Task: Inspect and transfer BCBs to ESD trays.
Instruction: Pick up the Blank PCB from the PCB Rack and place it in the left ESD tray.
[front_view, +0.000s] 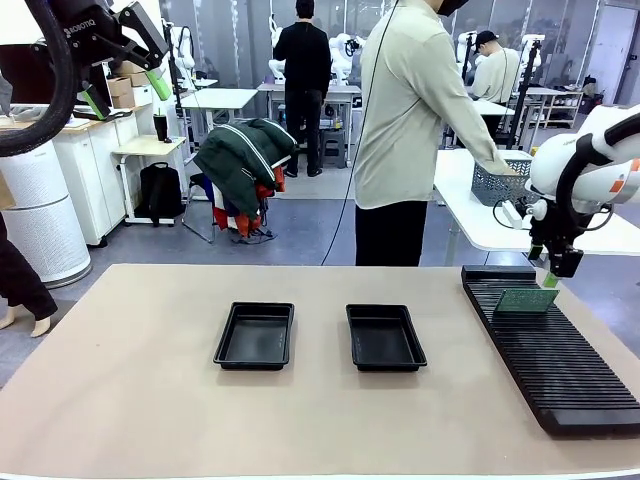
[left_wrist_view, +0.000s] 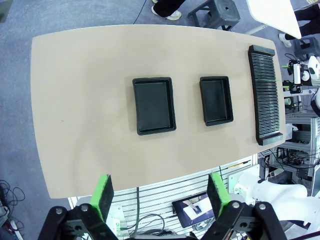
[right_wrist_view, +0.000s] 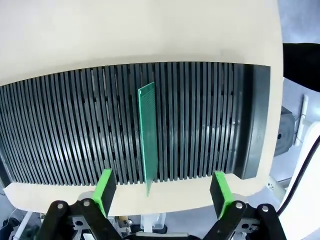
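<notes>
**One board in the rack, both hands spread**

The only thin green circuit board (front_view: 527, 299) I see stands on edge in a slot near the far end of the long black ribbed slotted rack (front_view: 560, 370), at the right of the front frame. My right hand (front_view: 552, 272) hangs just above its top right corner, spread wide and holding nothing. In the right wrist view the board (right_wrist_view: 147, 135) runs edge-on between my fingers, nearer the left one in frame.

My left hand (front_view: 127, 90) is up in the upper left corner, also spread and empty.

The two shallow black rectangular plastic trays (front_view: 254, 365) (front_view: 388, 367) sit side by side mid-frame on the tan desk (front_view: 120, 380), nothing in them.

Handling, my judgement: light, stiff, thin, with smooth faces that may slip. Pinch both faces near the top edge and lift straight up so it does not bind in the slot.
</notes>
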